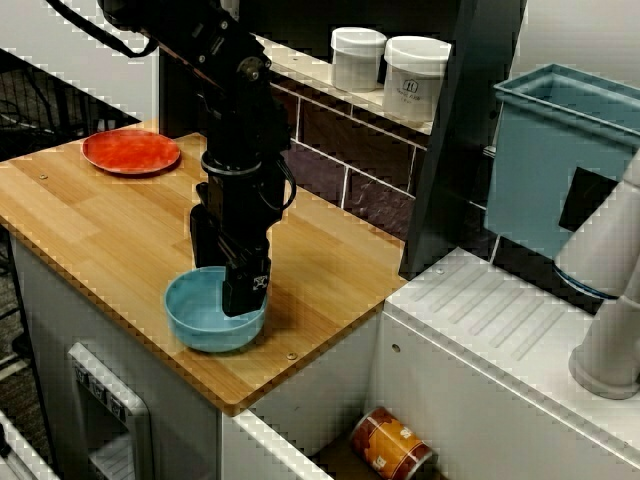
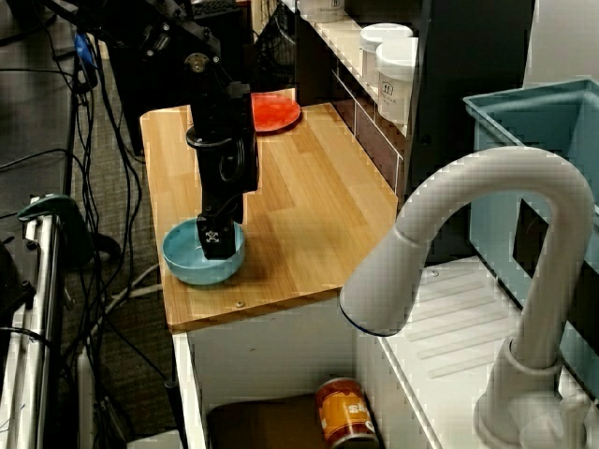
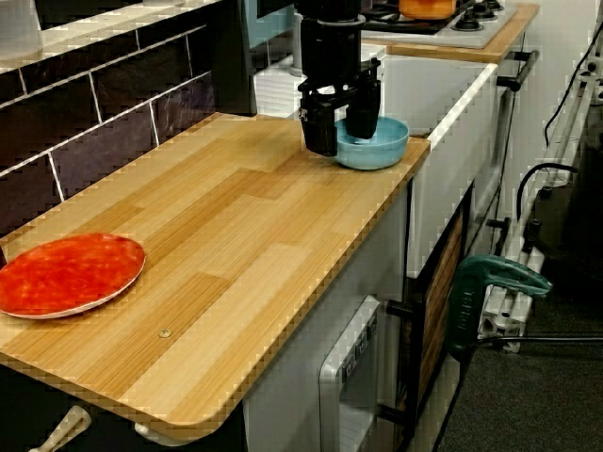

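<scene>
Reaches straight down onto the surface (image 3: 254, 226), claw (image 3: 341, 141) astride the rim of an upright round bowl (image 3: 382, 151), mouth up; not clamped.

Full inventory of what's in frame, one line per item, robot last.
bowl: 1, light blue, on the counter's front corner by the sink
plate: 1, red, far end of the counter
counter: 1, light wood, against the dark tiled wall
jars: 3, white, on the ledge above the tiles
can: 1, orange-brown, lying down in the sink
faucet: 1, white, over the sink
drainboard: 1, white, beside the sink
tub: 1, pale blue, behind the drainboard
clamp: 1, green, on the frame beside the counter
arm: 1, black, over the counter
gripper: 1, black, open, astride the bowl's rim
</scene>
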`<state>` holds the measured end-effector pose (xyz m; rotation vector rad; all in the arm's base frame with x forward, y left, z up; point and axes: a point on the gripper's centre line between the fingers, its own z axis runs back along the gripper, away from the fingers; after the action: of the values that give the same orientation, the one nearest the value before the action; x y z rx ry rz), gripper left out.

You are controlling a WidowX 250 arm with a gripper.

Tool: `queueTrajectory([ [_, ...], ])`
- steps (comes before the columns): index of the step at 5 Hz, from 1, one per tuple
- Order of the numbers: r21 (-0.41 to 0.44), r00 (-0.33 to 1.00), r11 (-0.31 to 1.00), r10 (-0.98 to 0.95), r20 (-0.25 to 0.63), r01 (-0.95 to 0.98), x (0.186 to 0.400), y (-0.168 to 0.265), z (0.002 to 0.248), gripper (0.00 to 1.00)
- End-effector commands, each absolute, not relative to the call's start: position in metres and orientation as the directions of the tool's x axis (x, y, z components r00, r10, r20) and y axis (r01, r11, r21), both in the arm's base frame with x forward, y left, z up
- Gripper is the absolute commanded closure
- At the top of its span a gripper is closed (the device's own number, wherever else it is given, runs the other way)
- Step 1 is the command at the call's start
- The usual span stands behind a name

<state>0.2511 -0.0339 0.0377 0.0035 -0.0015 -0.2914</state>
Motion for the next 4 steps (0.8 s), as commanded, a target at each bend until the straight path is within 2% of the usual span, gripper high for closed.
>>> queueTrajectory([
  [1,-0.001,0.955,0.958,-0.285,0.082,0.286,0.247,-0.023,0.070,0.00],
  [4,0.002,0.948,0.953,-0.301,0.099,0.303,0.228,-0.031,0.080,0.00],
])
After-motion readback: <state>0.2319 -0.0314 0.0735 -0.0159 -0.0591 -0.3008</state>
